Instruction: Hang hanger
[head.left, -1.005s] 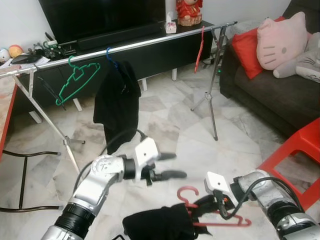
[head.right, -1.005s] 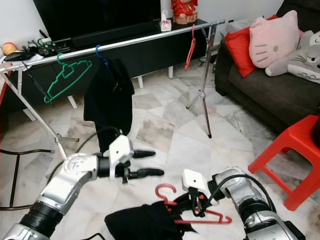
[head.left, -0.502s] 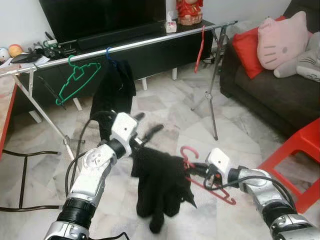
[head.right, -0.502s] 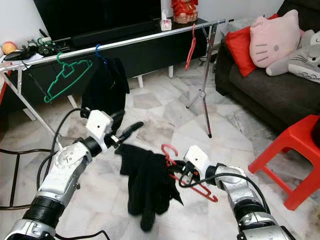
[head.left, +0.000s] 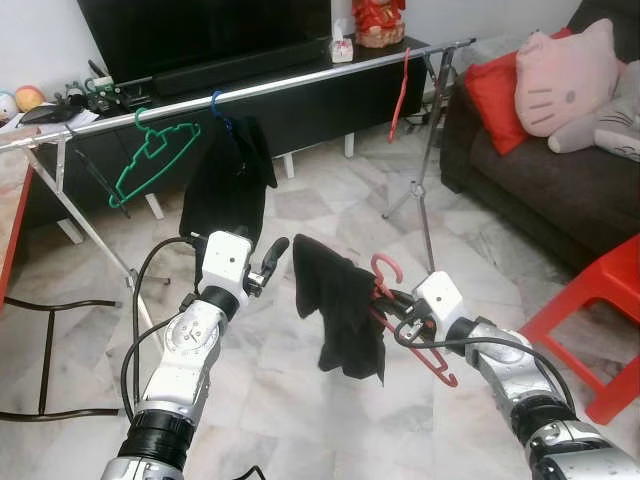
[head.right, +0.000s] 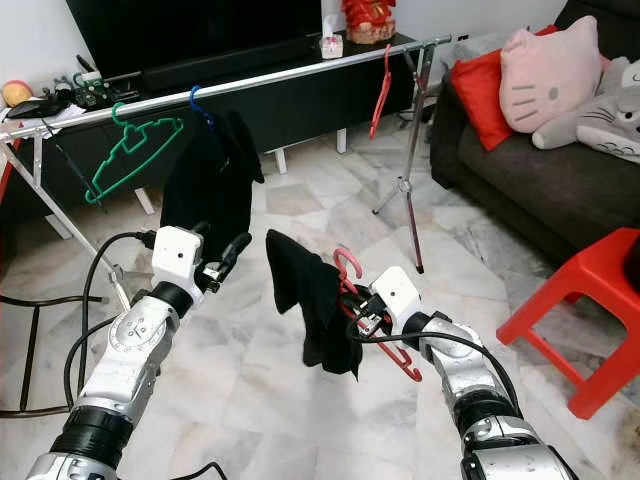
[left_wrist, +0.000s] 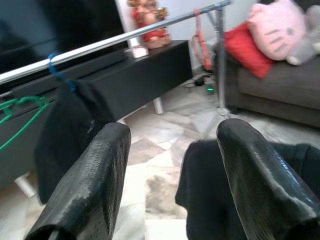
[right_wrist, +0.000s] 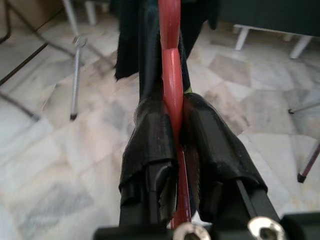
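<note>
My right gripper (head.left: 398, 314) is shut on the sloping arm of a red hanger (head.right: 404, 364), seen pinched between the fingers (right_wrist: 150, 145) in the right wrist view. A black garment (head.left: 340, 310) is draped over that hanger and hangs free above the floor. My left gripper (head.left: 270, 258) is open just left of the garment, with nothing between its fingers (left_wrist: 85, 185). Beyond runs the metal rail (head.left: 300, 85) of a clothes rack, well above and behind the held hanger.
On the rail hang a green hanger (head.left: 150, 160), a blue hanger (head.left: 218, 108) with a black garment (head.left: 230, 190), and a red hanger (head.left: 400, 90). The rack's leg (head.left: 428, 210) stands ahead on the right. A dark sofa (head.left: 560, 190) and a red stool (head.left: 600, 310) are at the right.
The right gripper has raised the red hanger and its garment a little. The left gripper has moved forward and to the left.
</note>
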